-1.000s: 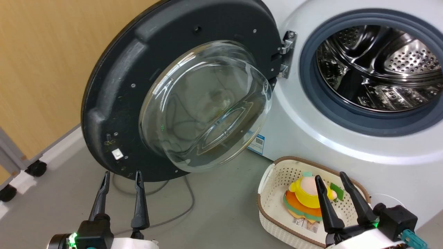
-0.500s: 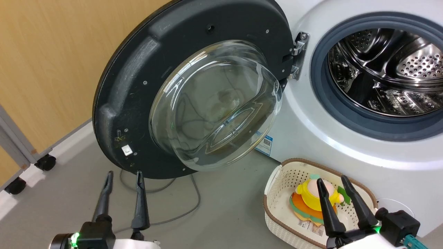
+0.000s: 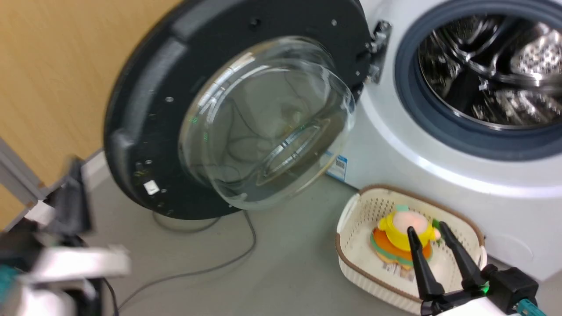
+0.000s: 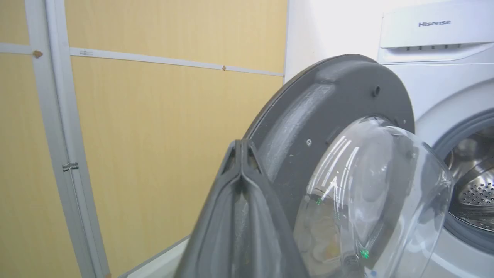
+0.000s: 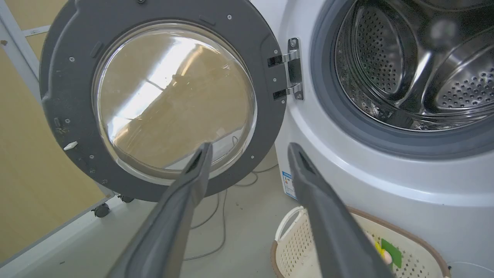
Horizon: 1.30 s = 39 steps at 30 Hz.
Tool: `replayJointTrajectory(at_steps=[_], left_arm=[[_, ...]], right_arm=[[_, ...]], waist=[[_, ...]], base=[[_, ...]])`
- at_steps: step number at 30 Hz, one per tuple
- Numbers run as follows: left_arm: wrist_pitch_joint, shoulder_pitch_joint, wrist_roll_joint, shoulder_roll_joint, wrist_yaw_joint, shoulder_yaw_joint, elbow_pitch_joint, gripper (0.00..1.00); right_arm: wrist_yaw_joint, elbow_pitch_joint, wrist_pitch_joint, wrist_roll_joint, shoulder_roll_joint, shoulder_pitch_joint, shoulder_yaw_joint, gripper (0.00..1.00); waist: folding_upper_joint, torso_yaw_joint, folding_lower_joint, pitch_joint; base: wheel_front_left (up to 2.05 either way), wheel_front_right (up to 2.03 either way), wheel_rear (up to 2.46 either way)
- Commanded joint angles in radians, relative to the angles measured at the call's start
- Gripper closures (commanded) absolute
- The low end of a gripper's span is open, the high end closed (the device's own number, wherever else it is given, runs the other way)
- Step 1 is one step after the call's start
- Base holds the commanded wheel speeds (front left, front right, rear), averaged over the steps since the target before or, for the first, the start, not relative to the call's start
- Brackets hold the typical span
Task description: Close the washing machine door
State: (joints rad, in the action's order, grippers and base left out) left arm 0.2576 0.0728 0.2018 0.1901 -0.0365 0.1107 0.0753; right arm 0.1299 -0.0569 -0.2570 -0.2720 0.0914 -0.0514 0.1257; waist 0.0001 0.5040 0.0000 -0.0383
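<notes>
Past the clenched left gripper (image 4: 240, 145), "Hisense" marks the white washing machine (image 4: 436, 73); its round black-rimmed, glass-bowled door (image 4: 332, 92) stands open. The right gripper (image 5: 249, 147) gapes, empty.

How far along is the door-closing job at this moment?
Done: nothing; the door stands wide open beside the washing machine, drum exposed. In hand: the left gripper, fingers pressed together, points toward the door's outer rim; contact cannot be seen. The right gripper hangs open near the basket. Left: reach the door, swing it onto the opening and press it shut.
</notes>
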Motion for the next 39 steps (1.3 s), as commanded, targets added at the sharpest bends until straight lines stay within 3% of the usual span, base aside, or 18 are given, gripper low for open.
replayJointTrajectory(at_steps=[1,5,8,13,20,31,36,39], left_arm=[[-0.007,0.067,0.057,0.025,-0.016,0.043,-0.030,1.00],[-0.067,0.204,0.201,0.073,-0.037,0.137,-0.124,1.00],[-0.155,0.313,0.373,0.070,-0.042,0.219,-0.230,1.00],[-0.281,0.453,0.566,0.105,-0.029,0.324,-0.408,1.00],[-0.482,0.577,0.801,0.108,-0.008,0.421,-0.607,1.00],[-0.678,0.554,0.914,0.061,-0.072,0.369,-0.627,1.00],[-0.763,0.494,0.942,0.030,-0.084,0.324,-0.567,1.00],[-0.827,0.396,0.969,-0.023,-0.089,0.287,-0.464,1.00]], right_arm=[[0.001,0.005,-0.005,0.007,0.013,0.005,-0.003,0.00],[0.001,0.007,-0.005,0.006,0.025,0.019,-0.001,0.00],[0.001,0.008,-0.005,0.005,0.034,0.030,0.000,0.00],[0.001,0.008,-0.005,0.003,0.047,0.050,0.010,0.00],[0.001,0.005,-0.005,0.001,0.058,0.071,0.013,0.00],[0.001,-0.006,-0.005,-0.007,0.047,0.073,-0.011,0.00],[0.001,-0.010,-0.005,-0.010,0.037,0.066,-0.022,0.00],[0.001,-0.014,-0.005,-0.018,0.020,0.047,-0.057,0.00]], waist=[[-0.0001,-0.026,0.0000,-0.037],[-0.0001,-0.050,0.0000,-0.071],[-0.0001,-0.065,0.0000,-0.092],[-0.0001,-0.087,0.0000,-0.118],[-0.0001,-0.105,0.0000,-0.138],[-0.0001,-0.101,0.0000,-0.115],[-0.0001,-0.100,0.0000,-0.081],[-0.0001,-0.099,0.0000,-0.039]], base=[[0.00,0.00,0.00],[0.00,0.00,0.00],[0.00,0.00,0.00],[0.00,0.00,0.00],[0.00,0.00,0.00],[0.00,0.00,0.00],[0.00,0.00,0.00],[0.00,0.00,0.00]])
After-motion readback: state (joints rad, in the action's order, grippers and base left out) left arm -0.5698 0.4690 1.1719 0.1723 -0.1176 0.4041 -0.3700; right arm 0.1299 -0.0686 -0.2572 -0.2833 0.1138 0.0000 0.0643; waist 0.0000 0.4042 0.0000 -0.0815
